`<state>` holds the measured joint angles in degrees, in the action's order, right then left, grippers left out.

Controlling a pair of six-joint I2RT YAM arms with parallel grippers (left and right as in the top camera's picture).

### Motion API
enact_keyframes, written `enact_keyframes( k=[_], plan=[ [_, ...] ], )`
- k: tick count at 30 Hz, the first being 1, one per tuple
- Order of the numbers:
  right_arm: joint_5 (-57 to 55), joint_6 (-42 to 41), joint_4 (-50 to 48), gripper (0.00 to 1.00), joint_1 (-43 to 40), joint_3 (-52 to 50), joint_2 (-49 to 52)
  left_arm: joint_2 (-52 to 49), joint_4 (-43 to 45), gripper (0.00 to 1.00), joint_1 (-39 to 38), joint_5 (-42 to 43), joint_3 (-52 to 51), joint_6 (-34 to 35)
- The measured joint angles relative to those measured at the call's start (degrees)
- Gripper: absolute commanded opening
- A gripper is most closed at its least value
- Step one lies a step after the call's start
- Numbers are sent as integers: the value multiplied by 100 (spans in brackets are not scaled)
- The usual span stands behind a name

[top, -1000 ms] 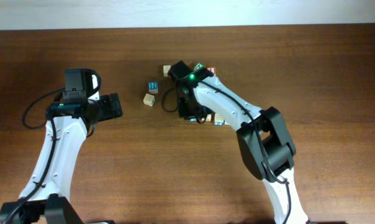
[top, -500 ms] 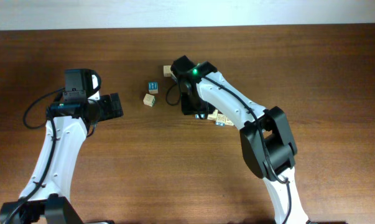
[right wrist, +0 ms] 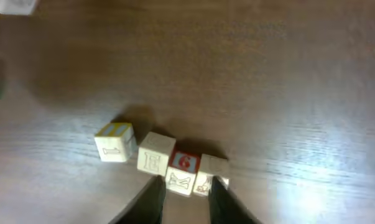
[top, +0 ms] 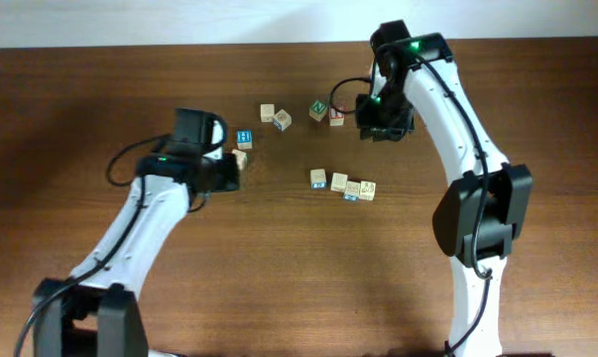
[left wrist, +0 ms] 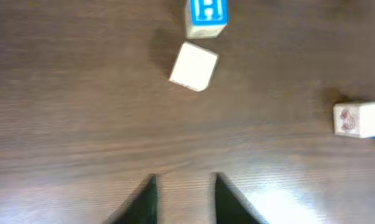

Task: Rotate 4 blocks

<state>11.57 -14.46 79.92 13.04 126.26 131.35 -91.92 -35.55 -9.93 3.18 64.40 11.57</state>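
Four pale wooden blocks form a short row (top: 342, 184) at the table's middle. In the right wrist view they read as a "1" block (right wrist: 115, 143), an "E" block (right wrist: 155, 153), a red "6" block (right wrist: 182, 169) and a fourth (right wrist: 212, 169). My right gripper (right wrist: 188, 181) hangs above them, back right in the overhead view (top: 382, 127), jaws a narrow gap apart and holding nothing. My left gripper (left wrist: 185, 177) (top: 229, 176) is low over bare wood, narrowly open and empty. A plain pale block (left wrist: 194, 65) and a blue "H" block (left wrist: 207, 15) lie ahead of it.
Further back lie two pale blocks (top: 275, 116), a green-faced block (top: 318, 109) and a red one (top: 336, 118). A picture block (left wrist: 359, 118) shows at the right edge of the left wrist view. The wooden table (top: 110, 79) ends at a pale wall behind.
The right arm has lifted off the block cluster and swung to the back right, uncovering the row. The left arm has moved right toward the blocks, its jaws narrower.
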Motion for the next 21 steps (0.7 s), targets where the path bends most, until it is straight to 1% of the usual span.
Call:
enact_keyframes(
  k=[2, 3, 5, 8, 12, 18, 19, 21],
  plan=[
    [96, 83, -424, 7, 70, -367, -24, -162, 317, 5, -280, -2, 0, 442],
    [146, 68, -704, 6, 175, -678, -24, -240, 437, 4, -411, -11, 2, 564],
    [190, -28, -1287, 7, 420, -1272, -13, -470, 546, 3, -723, -11, 2, 675],
    [-22, -339, -1880, 6, 778, -1810, -13, -697, 748, 2, -844, 0, 2, 739],
    [-297, -632, -2063, 6, 979, -2085, -13, -796, 800, 4, -837, 0, 2, 758],
    [-407, -680, -1998, 6, 979, -2096, -13, -796, 800, 4, -837, 0, 2, 758],
    [-407, -680, -1993, 7, 979, -2096, -15, -798, 798, 4, -837, 0, 2, 758],
    [-407, -678, -2013, 12, 979, -2096, -13, -796, 798, 5, -852, 0, 2, 758]
  ],
)
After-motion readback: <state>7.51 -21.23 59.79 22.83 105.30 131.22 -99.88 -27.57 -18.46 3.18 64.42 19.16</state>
